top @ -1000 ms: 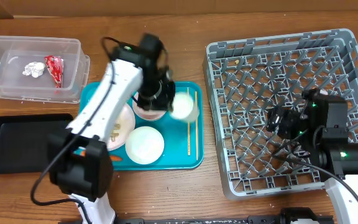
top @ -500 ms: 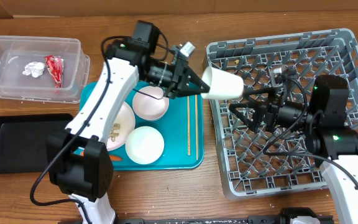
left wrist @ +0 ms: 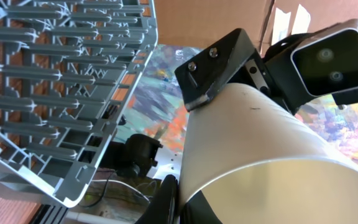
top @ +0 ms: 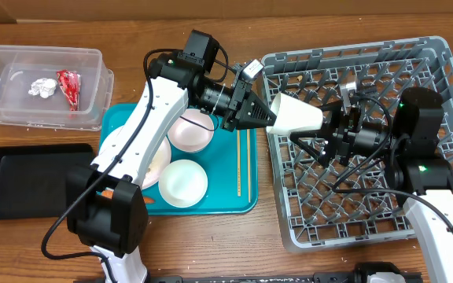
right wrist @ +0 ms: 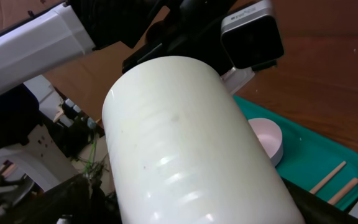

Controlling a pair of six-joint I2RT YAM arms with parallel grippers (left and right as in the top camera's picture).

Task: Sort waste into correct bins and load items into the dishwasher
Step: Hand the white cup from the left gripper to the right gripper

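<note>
A white cup (top: 293, 115) hangs on its side in the air over the left edge of the grey dishwasher rack (top: 415, 63). My left gripper (top: 266, 116) is shut on the cup's rim, one finger inside and one outside, as the left wrist view (left wrist: 179, 205) shows. My right gripper (top: 314, 130) is open, its fingers on either side of the cup's narrow base end. In the right wrist view the cup (right wrist: 185, 143) fills the space between the right fingers (right wrist: 191, 208). The cup also shows in the left wrist view (left wrist: 260, 155).
A teal tray (top: 242, 200) holds a pink bowl (top: 189, 132), a white bowl (top: 182, 182), a plate (top: 152, 161) and chopsticks (top: 240, 165). A clear bin (top: 42, 82) with wrappers stands at the back left. A black tray (top: 22, 179) lies at the front left.
My left gripper lifted the cup off the tray and carried it right to the rack's edge. My right gripper moved left and now has its fingers around the cup's base.
</note>
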